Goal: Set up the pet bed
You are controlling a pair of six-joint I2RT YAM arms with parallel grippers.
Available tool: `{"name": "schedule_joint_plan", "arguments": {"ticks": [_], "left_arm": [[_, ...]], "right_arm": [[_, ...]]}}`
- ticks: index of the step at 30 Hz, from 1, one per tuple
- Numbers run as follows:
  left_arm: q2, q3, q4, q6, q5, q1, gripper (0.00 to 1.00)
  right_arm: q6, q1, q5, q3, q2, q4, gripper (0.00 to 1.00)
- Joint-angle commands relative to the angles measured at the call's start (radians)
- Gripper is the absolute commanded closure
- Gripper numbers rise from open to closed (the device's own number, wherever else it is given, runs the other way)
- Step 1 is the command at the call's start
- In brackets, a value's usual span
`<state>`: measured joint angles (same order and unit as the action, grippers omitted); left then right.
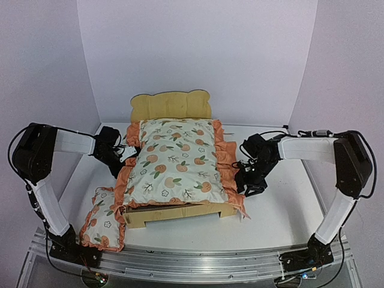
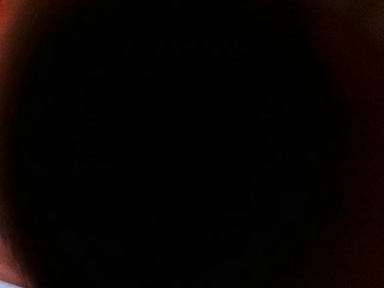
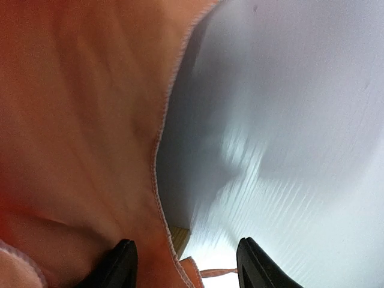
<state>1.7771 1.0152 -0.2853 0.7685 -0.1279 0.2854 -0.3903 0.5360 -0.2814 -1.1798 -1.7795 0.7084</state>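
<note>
At the middle of the counter point(image 1: 282, 207), pet bed point(image 1: 171, 105) stands, mattress cushion point(image 1: 177, 162) on top; right hand point(image 3: 185, 241) released, astride orange ruffle point(image 3: 90, 120) edge; left hand point(image 1: 114, 157) at the opposite ruffle, grip unreadable, its view black; risk: one-sided tug skews cushion or drags the light frame.

Fruit-print cushion point(image 1: 177, 162) is lying on the wooden bed point(image 1: 171, 105), with the left claw point(image 1: 119, 159) touching its ruffle and the right claw point(image 1: 246, 180) sitting just beside the opposite ruffle.
</note>
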Motion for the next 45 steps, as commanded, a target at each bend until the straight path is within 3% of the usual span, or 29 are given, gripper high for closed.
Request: {"name": "schedule_joint_plan", "arguments": {"ticks": [1,7,13,18,24,31,36,45], "left_arm": [[0.103,0.177,0.139,-0.031,-0.176,0.134,0.26],[0.264,0.379,0.170,-0.053,-0.237,0.224,0.27],[0.414,0.598,0.194,-0.092,-0.263,0.279,0.26],[0.488,0.774,0.172,-0.126,-0.233,0.277,0.23],[0.456,0.828,0.159,-0.105,-0.172,0.196,0.13],[0.390,0.820,0.186,-0.069,0.025,0.044,0.01],[0.274,0.704,0.211,-0.026,0.072,-0.034,0.00],[-0.019,0.505,0.128,-0.011,-0.047,-0.054,0.00]], "right_arm": [[-0.090,0.162,-0.139,0.058,0.119,-0.145,0.41],[-0.166,0.271,-0.050,0.131,0.186,-0.299,0.41],[-0.207,0.364,0.017,0.124,0.122,-0.492,0.42],[-0.185,0.411,0.070,0.056,0.043,-0.590,0.42],[-0.173,0.423,0.130,0.006,-0.032,-0.692,0.42],[-0.148,0.429,0.091,-0.134,-0.164,-0.765,0.43],[-0.132,0.432,0.075,-0.188,-0.208,-0.774,0.44],[-0.056,0.430,0.129,-0.074,-0.046,-0.669,0.43]]}}
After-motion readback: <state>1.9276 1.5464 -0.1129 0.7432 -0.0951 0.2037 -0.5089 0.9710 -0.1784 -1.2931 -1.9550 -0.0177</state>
